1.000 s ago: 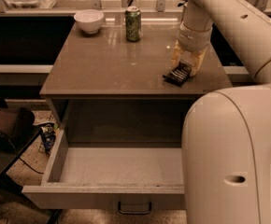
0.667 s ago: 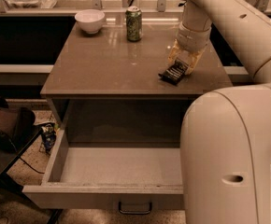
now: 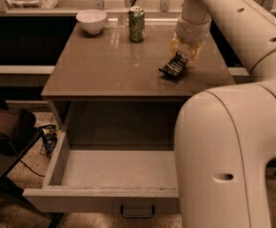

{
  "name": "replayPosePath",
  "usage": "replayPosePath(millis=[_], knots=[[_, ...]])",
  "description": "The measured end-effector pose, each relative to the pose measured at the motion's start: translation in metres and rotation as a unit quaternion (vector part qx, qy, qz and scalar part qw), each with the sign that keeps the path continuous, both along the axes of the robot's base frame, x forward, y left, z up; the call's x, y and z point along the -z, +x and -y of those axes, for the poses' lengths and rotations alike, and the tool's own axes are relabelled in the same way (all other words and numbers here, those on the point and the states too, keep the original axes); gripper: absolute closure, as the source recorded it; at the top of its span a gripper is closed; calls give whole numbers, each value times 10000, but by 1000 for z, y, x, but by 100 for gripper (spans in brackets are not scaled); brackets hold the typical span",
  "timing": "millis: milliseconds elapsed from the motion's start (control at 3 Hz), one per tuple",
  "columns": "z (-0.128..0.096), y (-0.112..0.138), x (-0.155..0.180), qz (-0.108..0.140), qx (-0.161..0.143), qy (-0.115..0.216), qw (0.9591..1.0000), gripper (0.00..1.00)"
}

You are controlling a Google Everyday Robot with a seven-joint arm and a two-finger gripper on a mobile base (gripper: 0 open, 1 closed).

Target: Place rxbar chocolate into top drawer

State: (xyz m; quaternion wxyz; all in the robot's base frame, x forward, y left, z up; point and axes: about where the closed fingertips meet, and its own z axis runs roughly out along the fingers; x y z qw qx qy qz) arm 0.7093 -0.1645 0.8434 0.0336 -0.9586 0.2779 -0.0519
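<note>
The rxbar chocolate (image 3: 174, 65), a flat black wrapper with white lettering, hangs tilted between the fingers of my gripper (image 3: 183, 56) just above the right part of the brown tabletop (image 3: 109, 61). The gripper is shut on its upper end. The top drawer (image 3: 104, 170) is pulled open below the tabletop, its pale floor bare, with a dark loop handle (image 3: 137, 212) on the front panel. My large white arm covers the drawer's right side.
A green can (image 3: 136, 24) and a white bowl (image 3: 92, 21) stand at the back of the tabletop. A dark bag (image 3: 7, 127) lies at the left on a low surface. A small packet (image 3: 48, 137) lies on the floor by the drawer.
The gripper has lifted the rxbar chocolate slightly and carried it a little to the left; the bar now hangs tilted above the tabletop.
</note>
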Motion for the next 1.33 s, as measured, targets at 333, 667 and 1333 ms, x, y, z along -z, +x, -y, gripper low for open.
replayPosePath(millis=[333, 667, 1333], knots=[[-7, -9, -42, 453, 222, -12, 9987, 100], [3, -49, -48, 503, 464, 536, 9962, 100], [9, -150, -13, 190, 662, 2242, 9721, 100]])
